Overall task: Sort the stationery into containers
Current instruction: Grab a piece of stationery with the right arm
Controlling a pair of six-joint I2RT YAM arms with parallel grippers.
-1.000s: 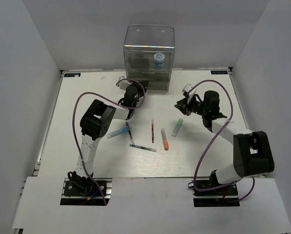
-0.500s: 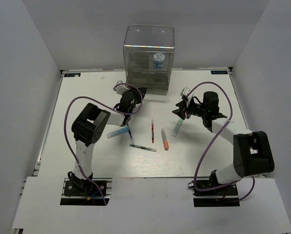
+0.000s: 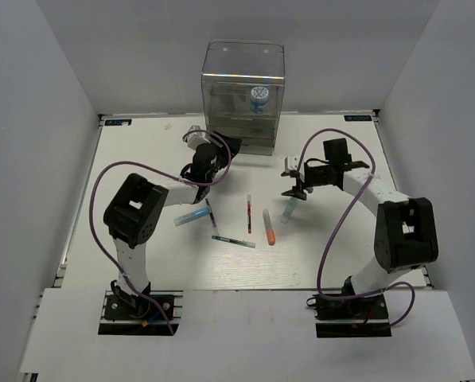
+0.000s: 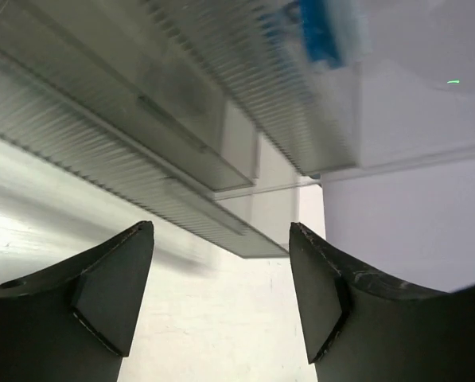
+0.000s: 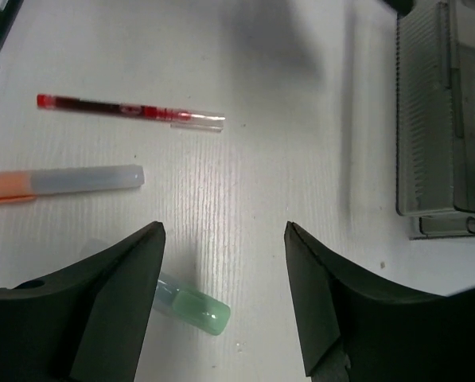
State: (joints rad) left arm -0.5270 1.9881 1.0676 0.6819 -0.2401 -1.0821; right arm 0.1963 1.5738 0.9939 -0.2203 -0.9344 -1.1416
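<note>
The clear organiser (image 3: 243, 87) stands at the back, with the blue-and-white tape roll (image 3: 259, 97) inside its upper compartment. My left gripper (image 3: 223, 146) is open just in front of its grey drawers (image 4: 142, 135), nothing between the fingers (image 4: 114, 290). The right gripper (image 3: 293, 189) hovers open over the pale-green marker (image 5: 193, 309), whose end lies beside the left finger. On the table lie the orange marker (image 3: 269, 227), red pen (image 3: 249, 213), dark pen (image 3: 212, 215), green pen (image 3: 233, 240) and light-blue marker (image 3: 192, 216).
White walls close in the table (image 3: 142, 151) on three sides. Purple cables loop over both arms. The right wrist view shows a pulled-out drawer (image 5: 440, 119) at its right edge.
The left gripper has gone from shut to open in front of the drawers. The right gripper has opened wider and swung left and down over the pale-green marker.
</note>
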